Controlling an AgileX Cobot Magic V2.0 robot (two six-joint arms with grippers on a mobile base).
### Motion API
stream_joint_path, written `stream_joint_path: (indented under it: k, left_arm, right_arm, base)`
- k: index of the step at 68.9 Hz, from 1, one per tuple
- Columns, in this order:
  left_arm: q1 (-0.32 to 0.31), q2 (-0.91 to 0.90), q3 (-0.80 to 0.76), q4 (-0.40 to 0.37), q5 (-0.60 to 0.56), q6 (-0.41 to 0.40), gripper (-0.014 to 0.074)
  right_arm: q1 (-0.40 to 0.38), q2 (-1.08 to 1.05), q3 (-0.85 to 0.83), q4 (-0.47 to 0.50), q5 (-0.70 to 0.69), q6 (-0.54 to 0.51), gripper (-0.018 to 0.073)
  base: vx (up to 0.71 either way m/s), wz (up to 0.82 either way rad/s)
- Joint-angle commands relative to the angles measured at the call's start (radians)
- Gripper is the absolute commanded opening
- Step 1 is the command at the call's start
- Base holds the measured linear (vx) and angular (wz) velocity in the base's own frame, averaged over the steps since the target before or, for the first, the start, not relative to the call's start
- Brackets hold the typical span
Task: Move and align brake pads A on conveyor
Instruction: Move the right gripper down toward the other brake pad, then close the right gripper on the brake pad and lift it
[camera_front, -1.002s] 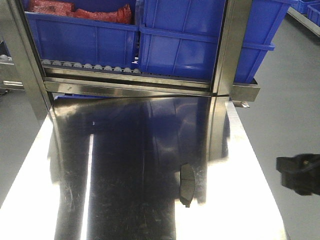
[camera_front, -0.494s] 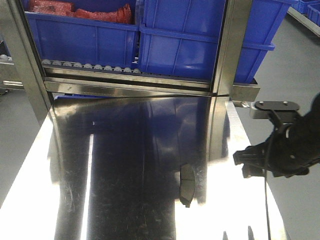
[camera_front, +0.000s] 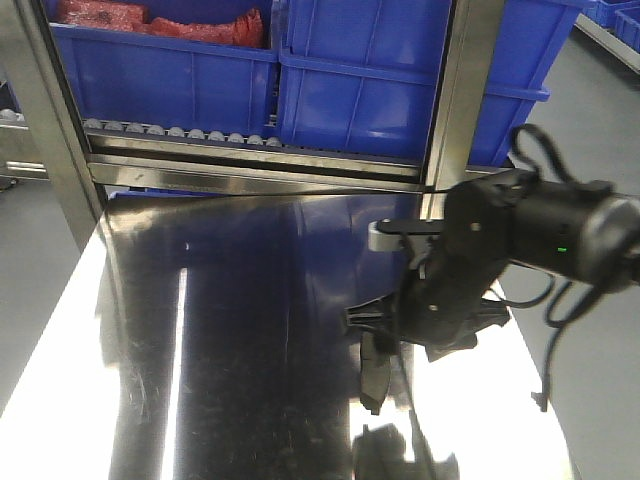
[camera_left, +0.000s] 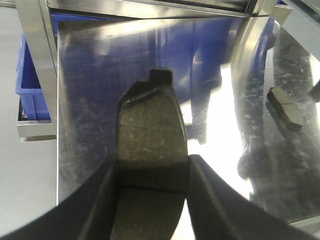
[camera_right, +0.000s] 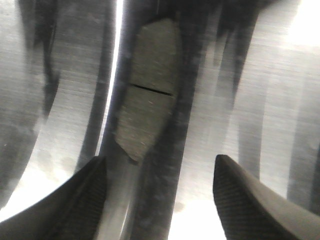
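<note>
The held pad (camera_left: 150, 125) sits pinched in our left gripper (camera_left: 152, 165), while the loose pad (camera_right: 147, 85) lies on the table (camera_right: 270, 100) under our open right gripper (camera_right: 159, 160), which we think must drop and squeeze it next.

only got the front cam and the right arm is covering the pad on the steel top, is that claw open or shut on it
Observer: Open. In the right wrist view the right claw has its fingers spread, and the brake pad lies flat on the steel tabletop ahead of them, untouched.
Operator: and the left arm, i dont see it at all
Observer: The left wrist view shows the left claw shut on a second brake pad, gripped by its long edges.
Operator: which way does that one point
Observer: Its end tab points away from the claw.
</note>
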Motion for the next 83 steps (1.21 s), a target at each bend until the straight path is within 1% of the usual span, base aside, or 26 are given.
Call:
stream_joint_path:
  k: [1, 7, 16, 47, 56, 83]
  left_arm:
    - [-0.004, 0.010, -0.027, 0.009, -0.081, -0.011, -0.0006]
    - [-0.004, 0.010, -0.027, 0.009, -0.081, -0.011, -0.0006]
    - [-0.004, 0.010, -0.027, 0.009, -0.081, -0.011, -0.0006]
    - [-0.004, 0.010, -0.027, 0.008, -0.081, -0.011, -0.0006]
    - [-0.004, 0.010, -0.027, 0.008, -0.081, -0.011, -0.0006]
    - [-0.004, 0.010, -0.027, 0.008, -0.081, -0.011, -0.0006]
  right_arm:
    - [0.016, 0.005, -0.072, -0.004, 0.019, 0.025, 0.0439]
    - [0.015, 0.034, -0.095, -0.007, 0.028, 0.060, 0.0439]
    - [0.015, 0.060, -0.119, -0.009, 0.017, 0.083, 0.0440]
    - [0.015, 0.133, -0.148, -0.025, 0.012, 0.094, 0.0440]
    - [0.015, 0.147, -0.148, -0.046, -0.006, 0.109, 0.0440]
    - [0.015, 0.193, -0.151, -0.045, -0.055, 0.110, 0.0440]
  base:
    - [0.00, 0.00]
    - [0.00, 0.00]
    - [0.00, 0.00]
    - [0.00, 0.00]
    - [0.00, 0.00]
    - [0.00, 0.00]
